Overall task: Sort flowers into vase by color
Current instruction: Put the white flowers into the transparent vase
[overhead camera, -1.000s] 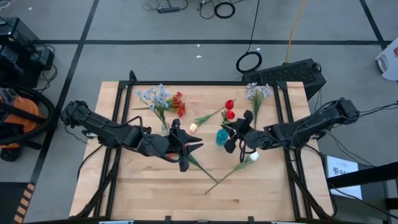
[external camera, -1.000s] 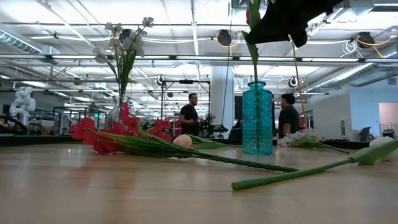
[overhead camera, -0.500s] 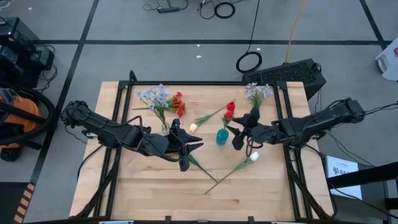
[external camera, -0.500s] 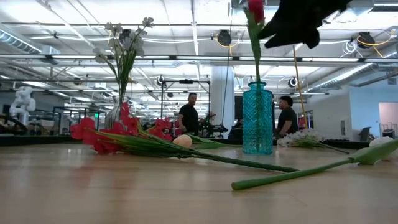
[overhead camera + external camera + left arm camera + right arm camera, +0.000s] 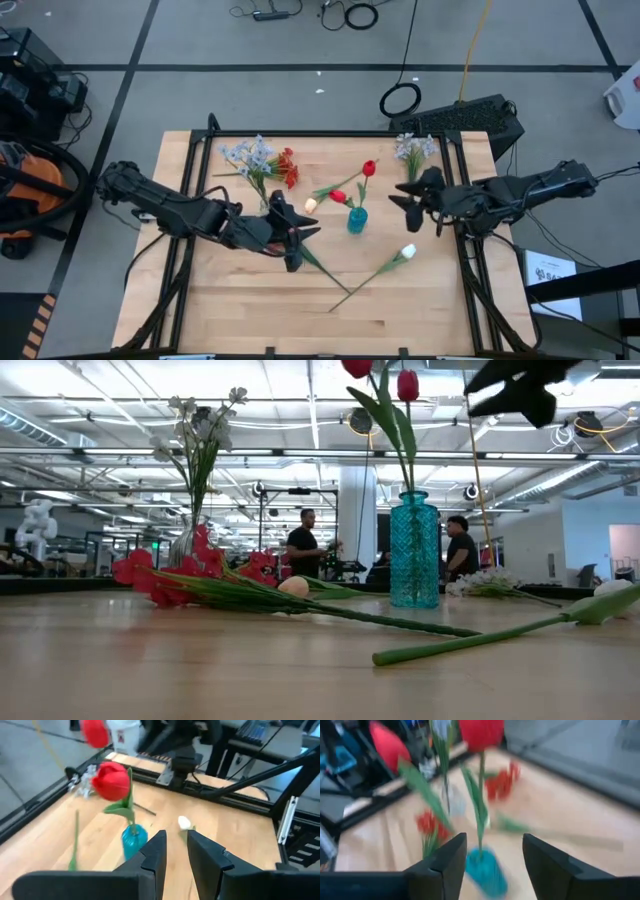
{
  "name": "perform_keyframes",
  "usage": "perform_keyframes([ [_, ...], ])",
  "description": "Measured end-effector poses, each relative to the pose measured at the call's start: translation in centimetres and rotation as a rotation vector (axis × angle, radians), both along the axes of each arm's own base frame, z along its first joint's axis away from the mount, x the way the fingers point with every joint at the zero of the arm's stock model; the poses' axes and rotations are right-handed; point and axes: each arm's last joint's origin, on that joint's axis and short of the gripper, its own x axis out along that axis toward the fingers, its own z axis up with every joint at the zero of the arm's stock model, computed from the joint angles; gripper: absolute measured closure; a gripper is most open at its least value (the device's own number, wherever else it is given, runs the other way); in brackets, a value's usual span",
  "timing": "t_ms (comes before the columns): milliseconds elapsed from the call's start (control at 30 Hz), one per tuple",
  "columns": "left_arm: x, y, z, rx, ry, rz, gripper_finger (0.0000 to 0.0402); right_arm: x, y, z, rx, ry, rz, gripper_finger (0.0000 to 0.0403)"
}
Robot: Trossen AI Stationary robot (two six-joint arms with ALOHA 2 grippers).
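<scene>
A teal vase point(image 5: 357, 220) point(image 5: 414, 550) stands mid-table with two red rosebuds point(image 5: 369, 168) point(image 5: 407, 385) upright in it. My right gripper point(image 5: 403, 203) point(image 5: 492, 842) hangs open just right of the vase, touching nothing. A clear vase point(image 5: 265, 205) holds a pale blue-white spray point(image 5: 250, 155). Red clusters point(image 5: 288, 168), a cream bud point(image 5: 310, 205), a white bud point(image 5: 407, 252) and another pale spray point(image 5: 413, 148) lie flat on the table. My left gripper point(image 5: 303, 240) point(image 5: 176, 845) waits left of the teal vase, fingers slightly apart with nothing between them.
Black frame rails run along the table's left and right sides, and a black box point(image 5: 470, 115) sits beyond the far right corner. Bare wood point(image 5: 250, 310) lies toward the near edge. Two people point(image 5: 303, 545) point(image 5: 463, 545) stand in the room behind.
My right gripper has opened, let go of a red rosebud and drawn back from above the teal vase toward the table's right edge. The released rosebud stays in the vase, now leaning toward the table's left, beside the other one.
</scene>
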Motion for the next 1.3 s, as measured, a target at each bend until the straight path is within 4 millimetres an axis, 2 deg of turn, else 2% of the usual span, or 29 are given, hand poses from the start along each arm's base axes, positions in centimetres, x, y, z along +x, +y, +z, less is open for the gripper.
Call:
perform_keyframes([
  [167, -2.1, 1.1, 0.6, -0.036, 0.063, 0.047, 0.0318, -1.2, 0.1, -1.8, 0.183, 0.188, 0.006, 0.0260],
  [300, -4.6, 2.2, 1.2, -0.061, 0.138, 0.091, 0.0318, -1.9, 0.3, -2.9, 0.248, 0.322, -0.007, 0.0309],
  [467, -7.9, 3.8, 1.3, -0.084, 0.278, 0.142, 0.0318, -2.2, 0.3, -3.3, 0.297, 0.378, -0.010, 0.0381],
  [533, -9.1, 4.5, 1.5, -0.087, 0.306, 0.165, 0.0318, -2.3, 0.3, -3.3, 0.301, 0.386, -0.015, 0.0397],
  [700, -11.0, 5.9, 2.2, -0.119, 0.335, 0.158, 0.0318, -2.3, 0.4, -3.4, 0.320, 0.391, -0.005, 0.0395],
  [833, -11.8, 6.3, 2.3, -0.148, 0.391, 0.054, 0.0318, -2.3, 0.4, -3.4, 0.332, 0.387, -0.015, 0.0401],
  [1033, -12.5, 6.7, 1.8, -0.156, 0.488, 0.035, 0.0318, -2.3, 0.3, -3.3, 0.311, 0.372, -0.041, 0.0401],
  [1300, -12.4, 6.7, 1.7, -0.132, 0.495, 0.053, 0.0318, -2.1, 0.0, -3.2, 0.321, 0.305, -0.149, 0.0402],
])
